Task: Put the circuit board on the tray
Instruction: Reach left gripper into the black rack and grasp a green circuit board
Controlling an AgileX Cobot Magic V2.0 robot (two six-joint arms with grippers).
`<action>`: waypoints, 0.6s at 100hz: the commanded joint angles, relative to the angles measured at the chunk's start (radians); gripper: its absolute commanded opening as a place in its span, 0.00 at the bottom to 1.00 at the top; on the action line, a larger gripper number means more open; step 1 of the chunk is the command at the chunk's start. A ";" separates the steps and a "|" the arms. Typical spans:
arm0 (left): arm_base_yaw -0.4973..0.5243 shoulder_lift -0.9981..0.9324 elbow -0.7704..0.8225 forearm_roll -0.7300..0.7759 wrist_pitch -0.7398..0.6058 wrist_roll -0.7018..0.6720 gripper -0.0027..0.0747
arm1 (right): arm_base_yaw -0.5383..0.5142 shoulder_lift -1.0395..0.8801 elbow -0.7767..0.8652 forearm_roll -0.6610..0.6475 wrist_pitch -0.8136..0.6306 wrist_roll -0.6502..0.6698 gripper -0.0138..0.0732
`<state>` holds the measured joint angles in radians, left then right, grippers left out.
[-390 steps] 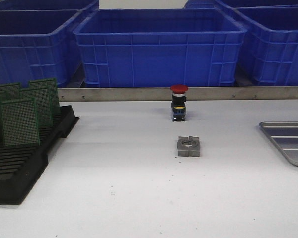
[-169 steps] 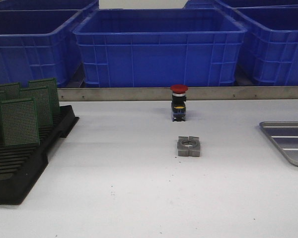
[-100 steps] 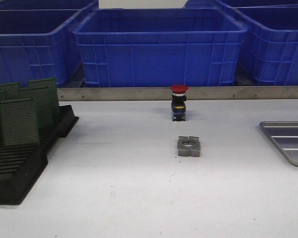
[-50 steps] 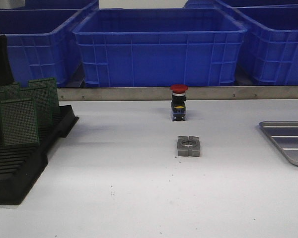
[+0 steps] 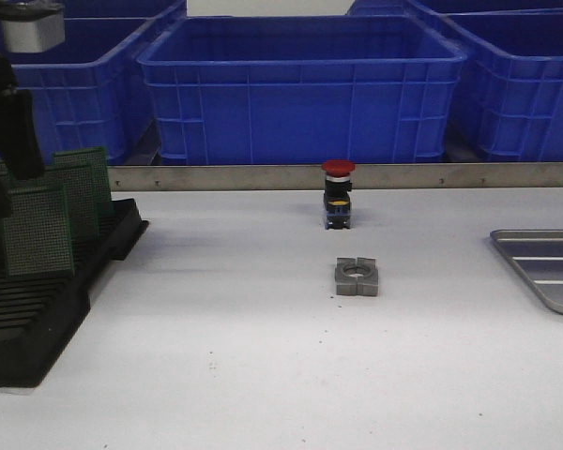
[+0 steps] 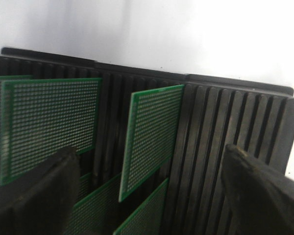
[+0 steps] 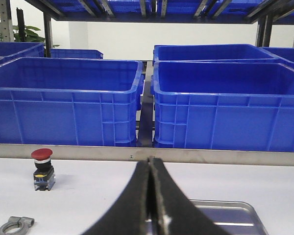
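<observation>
Several green perforated circuit boards (image 5: 38, 230) stand upright in the slots of a black rack (image 5: 38, 319) at the table's left. My left gripper (image 5: 7, 169) hangs just above them, open. In the left wrist view its two dark fingers (image 6: 36, 196) stand wide apart on either side of one slanted circuit board (image 6: 154, 132) without touching it, and a larger board (image 6: 49, 122) stands beside it. The silver ribbed tray (image 5: 544, 267) lies at the table's right edge. My right gripper (image 7: 151, 196) is shut on nothing, with the tray (image 7: 225, 215) just beyond it; the front view does not show it.
A red-capped push button (image 5: 338, 194) stands at the table's middle back, with a grey metal block with a round hole (image 5: 357, 277) in front of it. Big blue bins (image 5: 300, 89) line the back behind a metal rail (image 5: 357, 176).
My left arm has come into the front view from the upper left and lowered over the boards in the rack. Nothing else has moved.
</observation>
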<state>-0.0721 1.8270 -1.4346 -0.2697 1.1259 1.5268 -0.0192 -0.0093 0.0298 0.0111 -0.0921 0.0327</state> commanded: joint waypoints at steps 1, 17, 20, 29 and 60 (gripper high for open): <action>0.001 -0.020 -0.028 -0.036 -0.015 0.002 0.75 | 0.001 -0.018 0.004 -0.011 -0.084 0.000 0.08; 0.001 0.025 -0.028 -0.046 -0.014 0.002 0.75 | 0.001 -0.018 0.004 -0.011 -0.084 0.000 0.08; 0.001 0.030 -0.028 -0.047 -0.014 0.002 0.75 | 0.001 -0.018 0.004 -0.011 -0.084 0.000 0.08; 0.001 0.042 -0.028 -0.047 0.012 0.002 0.64 | 0.001 -0.018 0.004 -0.011 -0.084 0.000 0.08; 0.001 0.044 -0.030 -0.070 0.023 0.002 0.01 | 0.001 -0.018 0.004 -0.011 -0.084 0.000 0.08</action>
<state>-0.0721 1.9199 -1.4346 -0.2896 1.1446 1.5345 -0.0192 -0.0093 0.0298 0.0111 -0.0921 0.0327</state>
